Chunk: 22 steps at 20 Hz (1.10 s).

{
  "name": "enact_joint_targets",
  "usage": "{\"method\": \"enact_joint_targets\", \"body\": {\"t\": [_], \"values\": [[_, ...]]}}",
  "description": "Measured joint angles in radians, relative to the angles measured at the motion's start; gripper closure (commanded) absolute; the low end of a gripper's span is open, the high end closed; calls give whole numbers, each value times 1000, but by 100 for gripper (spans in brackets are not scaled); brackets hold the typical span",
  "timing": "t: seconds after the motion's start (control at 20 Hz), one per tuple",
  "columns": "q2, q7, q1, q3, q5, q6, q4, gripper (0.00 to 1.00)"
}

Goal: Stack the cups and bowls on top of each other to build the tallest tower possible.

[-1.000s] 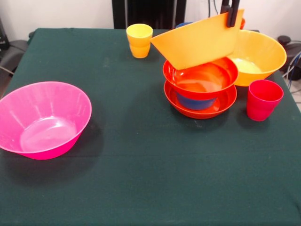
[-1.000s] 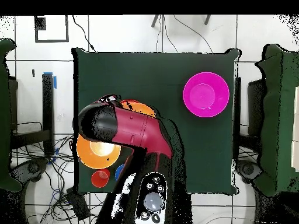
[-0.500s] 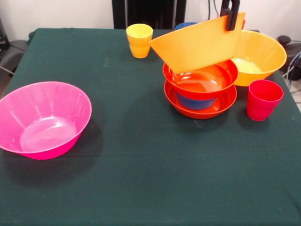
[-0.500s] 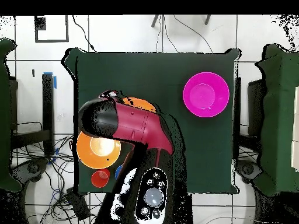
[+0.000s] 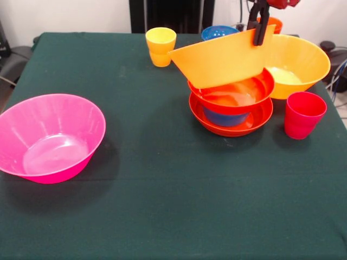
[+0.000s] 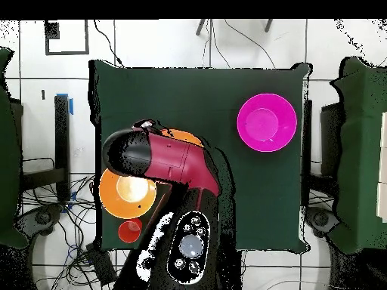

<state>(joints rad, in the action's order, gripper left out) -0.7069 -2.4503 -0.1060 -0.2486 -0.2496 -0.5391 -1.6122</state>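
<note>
I have the claw (image 5: 259, 33) clenched on the far right rim of an orange bowl (image 5: 219, 58), which hangs tilted, its left lip lower and reaching toward the yellow cup (image 5: 160, 46). The bowl's base sits directly over the tower (image 5: 230, 105): a red bowl (image 5: 233, 93) on a blue bowl (image 5: 225, 117) inside a lower red bowl (image 5: 250, 122). The relation that matters: the grip point lies right of and beyond the tower's centre, so I judge the bowl must level out as it lowers. The second orange bowl (image 5: 301, 62) touches on the right; the pink bowl (image 5: 49, 135) sits well apart, near left on the bench (image 5: 162, 189).
</note>
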Motion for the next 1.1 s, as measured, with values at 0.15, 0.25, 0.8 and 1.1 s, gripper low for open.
{"method": "enact_joint_targets", "body": {"t": [0.15, 0.25, 0.8, 1.1], "values": [[10, 0, -9, -6, 0, 0, 3, 100], [19, 0, -17, -10, 0, 0, 4, 100], [51, 0, -31, -13, 0, 0, 13, 100], [70, 0, -51, -30, 0, 0, 30, 100]]}}
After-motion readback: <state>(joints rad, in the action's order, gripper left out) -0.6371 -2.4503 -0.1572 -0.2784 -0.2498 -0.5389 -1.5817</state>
